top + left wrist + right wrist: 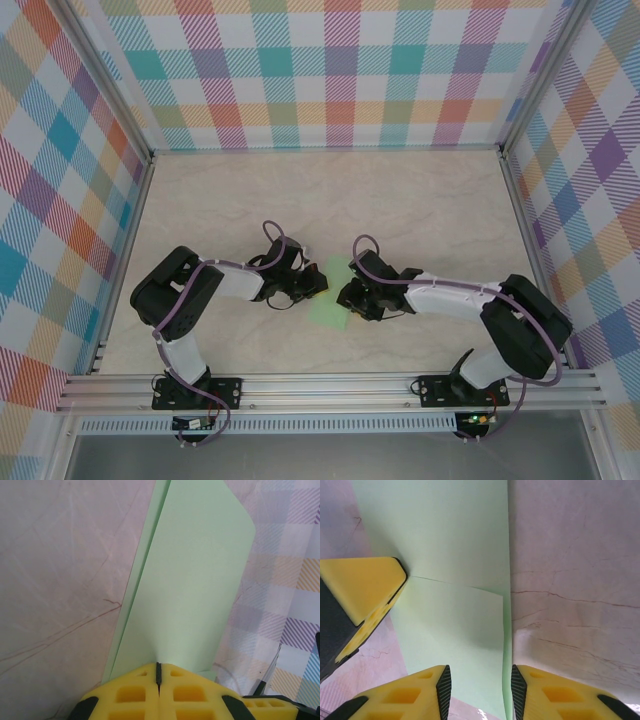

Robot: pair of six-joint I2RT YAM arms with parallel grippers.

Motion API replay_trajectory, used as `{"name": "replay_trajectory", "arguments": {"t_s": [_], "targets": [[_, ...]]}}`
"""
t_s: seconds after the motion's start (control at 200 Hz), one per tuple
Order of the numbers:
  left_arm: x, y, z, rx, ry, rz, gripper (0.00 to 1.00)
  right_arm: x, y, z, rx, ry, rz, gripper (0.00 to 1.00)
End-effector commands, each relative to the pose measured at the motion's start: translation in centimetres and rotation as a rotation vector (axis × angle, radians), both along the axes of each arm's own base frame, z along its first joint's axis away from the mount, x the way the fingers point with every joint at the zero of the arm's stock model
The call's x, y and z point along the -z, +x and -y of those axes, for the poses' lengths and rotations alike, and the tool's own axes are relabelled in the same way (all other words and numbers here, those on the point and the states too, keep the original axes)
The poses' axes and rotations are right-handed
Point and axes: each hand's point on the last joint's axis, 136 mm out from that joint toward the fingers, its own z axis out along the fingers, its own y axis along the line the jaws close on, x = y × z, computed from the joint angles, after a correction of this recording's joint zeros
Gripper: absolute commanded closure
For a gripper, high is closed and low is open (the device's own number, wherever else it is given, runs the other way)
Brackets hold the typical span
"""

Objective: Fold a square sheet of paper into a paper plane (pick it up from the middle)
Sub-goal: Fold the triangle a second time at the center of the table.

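The square sheet of paper (pixel 329 306) is pale green and lies on the table between the two arms, partly folded over itself. In the left wrist view, the sheet (pixel 195 580) rises away from my left gripper (pixel 159 672), whose yellow jaws are shut on its near edge. My left gripper (pixel 312 283) sits at the sheet's left side. My right gripper (pixel 347 296) is at the sheet's right side. In the right wrist view, my right gripper (pixel 477 682) stands open, its fingers straddling the doubled right edge of the sheet (pixel 450 540). The edge of a folded-over flap runs across the sheet there.
The tabletop (pixel 420 200) is pale marble, walled by checked panels (pixel 320 70) at the back and both sides. An aluminium rail (pixel 330 385) runs along the near edge. A yellow finger of the left gripper (pixel 362 587) shows at the left of the right wrist view.
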Motion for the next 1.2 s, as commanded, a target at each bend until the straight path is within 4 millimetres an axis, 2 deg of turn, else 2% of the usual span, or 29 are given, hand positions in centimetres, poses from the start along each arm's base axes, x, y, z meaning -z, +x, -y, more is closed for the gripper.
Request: {"name": "replay_trajectory", "arguments": {"t_s": [0.0, 0.145, 0.24, 0.525, 1.195], "targets": [[4.9, -3.1, -3.4, -0.031, 0.186, -0.128, 1.0, 1.0, -0.7, 0.2, -0.002, -0.008, -0.027, 0.62], [5.0, -3.1, -3.5, -0.033, 0.188, -0.13, 1.0, 1.5, -0.6, -0.3, -0.002, 0.003, -0.044, 0.63], [5.0, -3.1, -3.6, -0.035, 0.189, -0.128, 1.0, 1.9, -0.8, -0.8, -0.017, 0.027, -0.053, 0.67], [5.0, -3.2, -3.6, -0.036, 0.19, -0.128, 1.0, 1.3, -0.5, -1.6, -0.033, 0.086, -0.02, 0.69], [4.0, -2.5, -3.3, -0.055, 0.171, -0.108, 1.0, 0.4, -0.4, -1.0, -0.015, 0.114, 0.043, 0.69]]}}
